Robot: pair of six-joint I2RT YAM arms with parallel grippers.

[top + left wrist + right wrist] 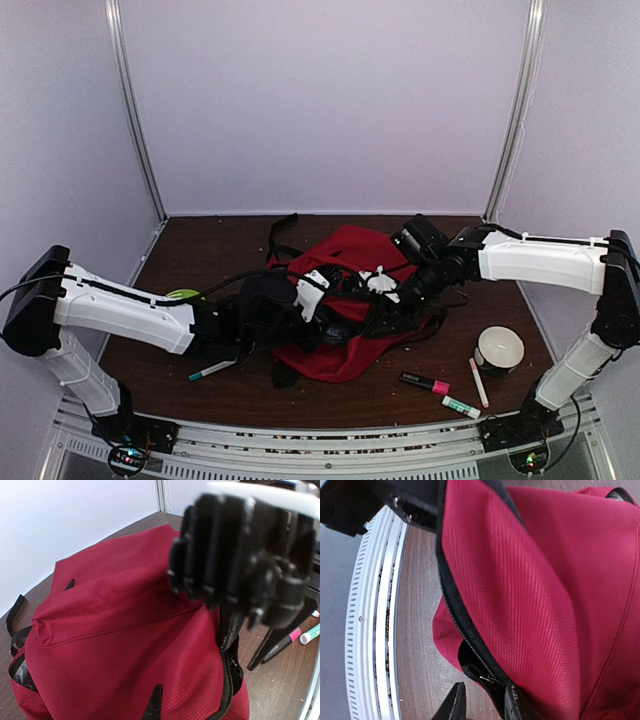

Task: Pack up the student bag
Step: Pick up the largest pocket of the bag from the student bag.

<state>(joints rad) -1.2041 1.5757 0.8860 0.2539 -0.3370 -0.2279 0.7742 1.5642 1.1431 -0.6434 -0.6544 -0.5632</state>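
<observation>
Red backpack (345, 300) between both grippers

Left gripper (318, 300) is clamped shut at its zipper side; right gripper (482, 702), narrowly parted, straddles the zipper edge (470, 650); grip unclear.

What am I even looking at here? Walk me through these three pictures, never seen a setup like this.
These are two white robot arms bolted to the near edge of a brown table. The wide picture looks down from above and behind them. The other two come from small cameras on each arm's wrist.

In the middle lies a red backpack, which both arms are working on. The left gripper is shut and sits on the bag. The right gripper has its fingers at the bag's black zipper; whether they pinch it is unclear.

Loose on the table: a white cup or bowl, a pink marker, a pink-and-white pen, a green-capped marker and another at the left.
</observation>
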